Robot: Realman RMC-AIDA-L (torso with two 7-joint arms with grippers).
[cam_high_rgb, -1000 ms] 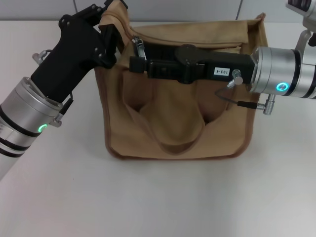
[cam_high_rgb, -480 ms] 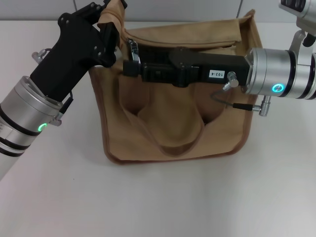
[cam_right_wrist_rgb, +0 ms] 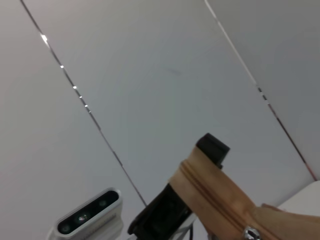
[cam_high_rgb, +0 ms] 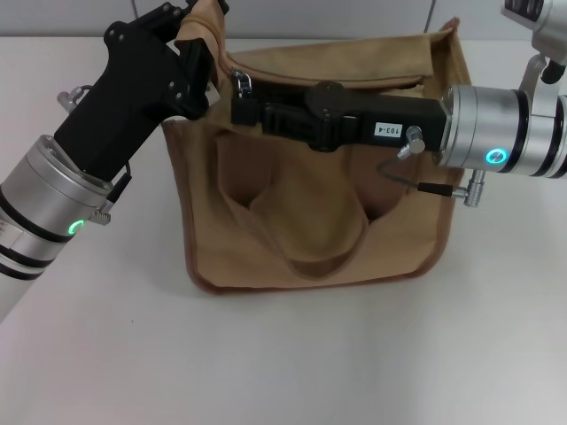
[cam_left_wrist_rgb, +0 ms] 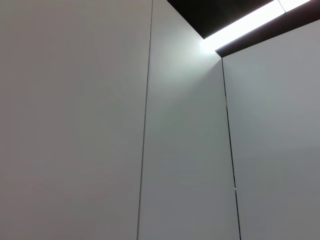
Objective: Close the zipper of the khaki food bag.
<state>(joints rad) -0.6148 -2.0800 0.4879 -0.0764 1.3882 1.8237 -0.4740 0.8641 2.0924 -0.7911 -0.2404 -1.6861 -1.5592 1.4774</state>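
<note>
The khaki food bag (cam_high_rgb: 310, 221) stands on the white table, its front handle loop (cam_high_rgb: 354, 251) hanging down its face. My left gripper (cam_high_rgb: 202, 40) is shut on the bag's top left corner fabric and holds it up. My right gripper (cam_high_rgb: 239, 96) reaches leftward across the bag's top and is closing on the zipper's silver pull (cam_high_rgb: 241, 82) near the left end. The right wrist view shows the tan zipper tape (cam_right_wrist_rgb: 220, 200) running up to the left gripper's black finger (cam_right_wrist_rgb: 212, 147). Most of the zipper track is hidden under my right arm.
The white table (cam_high_rgb: 283, 354) spreads in front of the bag and to both sides. A pale wall stands behind. My right arm's silver wrist (cam_high_rgb: 496, 133) hangs over the bag's right end. The left wrist view shows only wall panels, a bright light strip and dark ceiling.
My right gripper has partly closed at the bag's top. The bag has shifted slightly left. The left arm has held still.
</note>
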